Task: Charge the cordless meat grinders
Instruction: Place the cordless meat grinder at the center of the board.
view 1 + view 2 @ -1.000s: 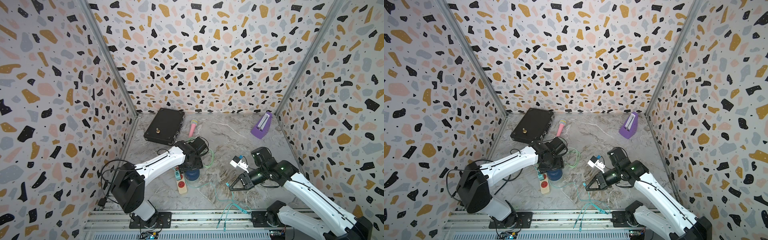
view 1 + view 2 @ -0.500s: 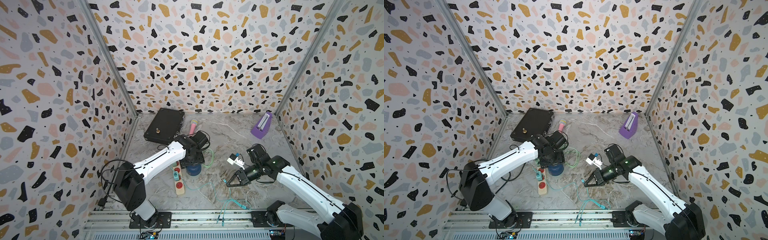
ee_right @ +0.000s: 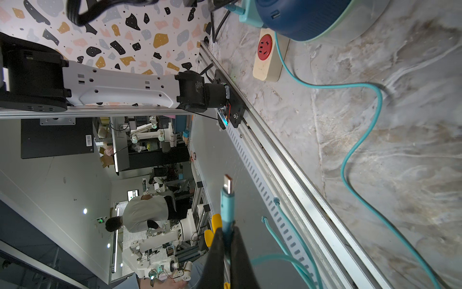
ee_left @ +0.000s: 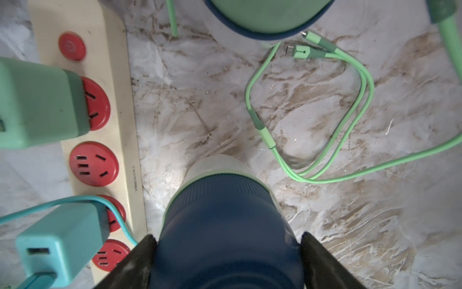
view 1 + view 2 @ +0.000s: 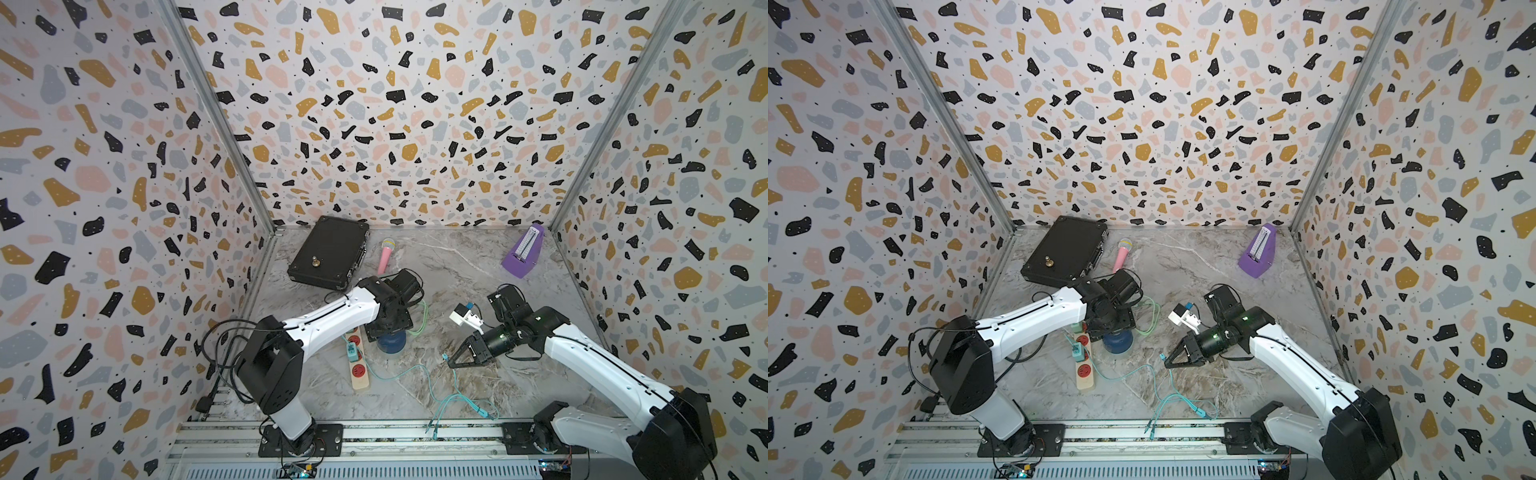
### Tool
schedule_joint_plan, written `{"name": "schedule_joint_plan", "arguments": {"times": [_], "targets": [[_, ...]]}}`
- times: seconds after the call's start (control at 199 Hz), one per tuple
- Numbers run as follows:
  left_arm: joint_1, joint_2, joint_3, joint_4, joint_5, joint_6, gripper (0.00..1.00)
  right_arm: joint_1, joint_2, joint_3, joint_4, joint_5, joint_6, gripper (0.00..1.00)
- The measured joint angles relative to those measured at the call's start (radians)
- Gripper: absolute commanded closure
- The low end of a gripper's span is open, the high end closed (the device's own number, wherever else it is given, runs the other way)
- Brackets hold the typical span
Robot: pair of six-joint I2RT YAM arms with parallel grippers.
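My left gripper [image 4: 227, 240] is shut on the navy blue meat grinder [image 4: 225, 212], with one finger against each side. In both top views it stands beside the power strip [image 5: 358, 376] [image 5: 1084, 376]. A mint green rounded body with a dark rim [image 4: 267, 12], likely the other grinder, sits just beyond; my left arm hides it in the top views. My right gripper [image 3: 226, 230] [image 5: 451, 365] is shut on the teal cable's plug [image 3: 227, 186], held above the floor to the right of the navy grinder [image 5: 390, 343]. The teal cable [image 5: 419, 370] trails to a teal adapter [image 4: 60, 240] in the strip.
A green adapter [image 4: 37, 105] sits in the strip, and its green cable [image 4: 312, 112] loops loose on the marble floor. A black case [image 5: 330, 257], a pink toy microphone [image 5: 384, 257] and a purple metronome [image 5: 523, 257] lie at the back. Walls close three sides.
My right gripper has carried the teal plug slightly left and back, toward the navy grinder. My left gripper has shifted the navy grinder a little toward the back.
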Motion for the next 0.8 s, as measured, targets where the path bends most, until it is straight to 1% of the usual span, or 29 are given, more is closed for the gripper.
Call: {"name": "schedule_joint_plan", "arguments": {"times": [0.055,0.14,0.271,0.376,0.527,0.692,0.802], "targets": [[-0.001,-0.009,-0.012,0.013,-0.001,-0.015,0.16,0.0,0.01,0.0,0.008,-0.001,0.0,1.0],[-0.001,-0.012,-0.015,0.019,0.0,-0.028,0.08,0.0,0.027,0.0,0.017,-0.005,-0.001,1.0],[0.0,-0.012,-0.016,0.019,0.017,-0.026,0.02,0.0,0.053,0.0,0.023,-0.012,-0.005,1.0],[0.001,-0.012,-0.016,0.017,0.029,-0.019,0.0,0.0,0.071,0.0,0.03,-0.018,-0.012,1.0],[0.013,-0.029,-0.016,0.006,0.048,0.012,0.01,0.008,0.095,0.0,0.04,-0.022,-0.024,1.0],[0.046,-0.064,-0.016,0.0,0.075,0.073,0.01,0.047,0.147,0.0,0.089,-0.017,-0.027,1.0],[0.066,-0.066,-0.016,0.001,0.107,0.119,0.0,0.068,0.177,0.0,0.153,-0.007,-0.018,1.0]]}}
